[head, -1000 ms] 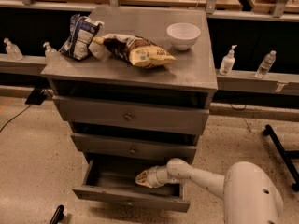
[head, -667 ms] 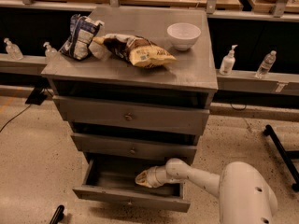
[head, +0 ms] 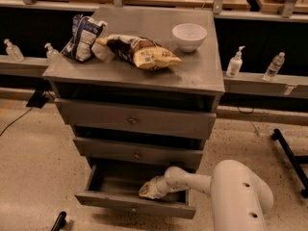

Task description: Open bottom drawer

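The bottom drawer (head: 130,203) of the grey wooden chest stands pulled out, showing its dark grey inside. Its front panel faces the floor side of the view and its knob is visible. My white arm reaches in from the lower right, and the gripper (head: 147,191) sits inside the drawer, just behind the middle of the front panel. The mid-sized drawer (head: 137,154) and the widest drawer (head: 132,121) above it are partly open, each with a small round knob.
On the chest top (head: 202,71) lie a blue-white bag (head: 83,37), a brown-yellow snack bag (head: 139,52) and a white bowl (head: 189,35). Bottles (head: 234,63) stand on a low ledge behind. A black stand leg (head: 288,153) crosses the floor at right.
The view has not shifted. The gripper has moved a little lower, and the pulled-out bottom drawer stays in about the same place.
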Robot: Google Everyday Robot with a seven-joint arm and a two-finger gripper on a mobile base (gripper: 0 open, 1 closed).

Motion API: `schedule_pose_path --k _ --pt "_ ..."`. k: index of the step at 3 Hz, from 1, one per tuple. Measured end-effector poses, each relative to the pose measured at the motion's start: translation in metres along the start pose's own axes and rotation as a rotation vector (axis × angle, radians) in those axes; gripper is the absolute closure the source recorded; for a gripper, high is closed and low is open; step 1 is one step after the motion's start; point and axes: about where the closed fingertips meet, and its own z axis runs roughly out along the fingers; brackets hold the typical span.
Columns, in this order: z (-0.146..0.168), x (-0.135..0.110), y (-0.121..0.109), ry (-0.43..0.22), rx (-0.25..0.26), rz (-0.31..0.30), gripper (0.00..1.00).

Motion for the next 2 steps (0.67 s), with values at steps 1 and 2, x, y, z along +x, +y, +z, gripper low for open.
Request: schedule_pose_path --k 1,2 --pt "0.0027 0.0009 0.0287 0.017 -0.046 0.007 1.0" --pt "0.0022 0.0004 0.0276 0.017 -0.046 0.007 1.0"
